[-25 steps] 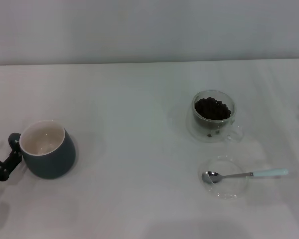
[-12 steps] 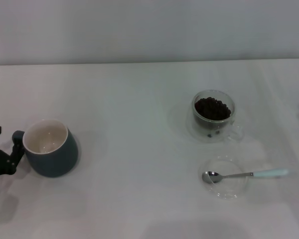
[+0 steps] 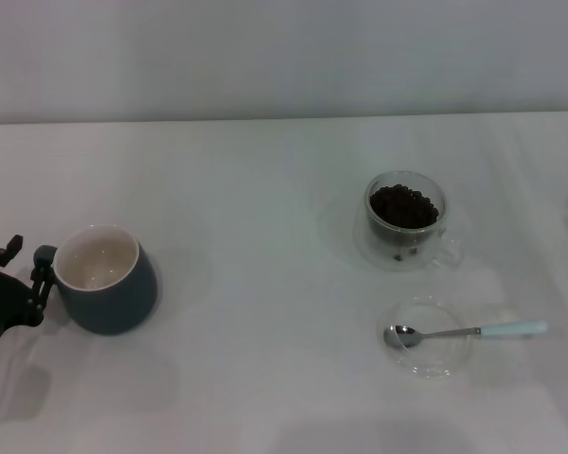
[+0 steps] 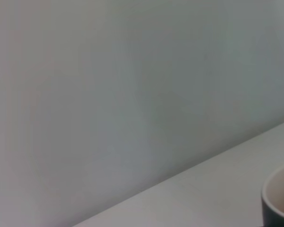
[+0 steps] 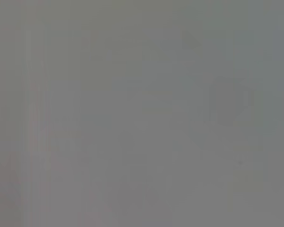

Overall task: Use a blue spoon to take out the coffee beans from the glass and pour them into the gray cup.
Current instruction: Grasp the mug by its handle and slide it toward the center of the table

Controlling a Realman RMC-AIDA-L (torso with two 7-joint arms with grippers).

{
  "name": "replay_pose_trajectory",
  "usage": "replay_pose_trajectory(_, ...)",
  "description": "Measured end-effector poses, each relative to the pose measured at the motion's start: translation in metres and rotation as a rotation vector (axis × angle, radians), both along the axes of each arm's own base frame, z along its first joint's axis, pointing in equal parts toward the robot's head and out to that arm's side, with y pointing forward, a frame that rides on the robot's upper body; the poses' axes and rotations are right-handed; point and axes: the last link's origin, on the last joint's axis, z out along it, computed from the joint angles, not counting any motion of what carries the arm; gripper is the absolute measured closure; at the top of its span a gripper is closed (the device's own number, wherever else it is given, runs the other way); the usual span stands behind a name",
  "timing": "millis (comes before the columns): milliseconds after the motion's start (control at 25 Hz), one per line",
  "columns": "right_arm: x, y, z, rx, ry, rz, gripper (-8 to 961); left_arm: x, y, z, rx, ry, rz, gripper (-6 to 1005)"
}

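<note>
A bare test bench: plain white table against a blank grey wall.

A white table filled most of the head view, its surface plain and evenly lit, with only soft shadows. Behind its far edge stood a bare pale grey wall. The left wrist view showed that wall above the tabletop.

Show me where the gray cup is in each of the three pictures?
Head view: the gray cup stands at the table's left side, its handle at the left gripper.
Left wrist view: only a slice of its rim shows at the picture's edge.
Right wrist view: not in it.
Shared landmark: the white table, also seen in the left wrist view.
</note>
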Motion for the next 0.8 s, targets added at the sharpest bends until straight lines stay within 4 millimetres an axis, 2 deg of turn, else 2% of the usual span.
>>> replay_pose_trajectory(80,0.000,0.001,0.000,0.000,0.001,0.002,94,0.000,0.000,0.000,-0.002,0.002,-0.001,530)
replay_pose_trajectory(320,-0.004,0.005,-0.001,-0.002,0.005,0.012,95,0.001,0.000,-0.001,-0.006,0.005,-0.005,772)
replay_pose_trajectory(520,-0.004,0.005,-0.001,-0.003,0.006,0.012,95,0.006,0.002,-0.005,-0.010,-0.012,-0.015,914)
replay_pose_trajectory(800,-0.005,0.006,-0.002,-0.008,0.006,0.016,95,0.016,0.008,-0.013,-0.029,-0.034,-0.028,915)
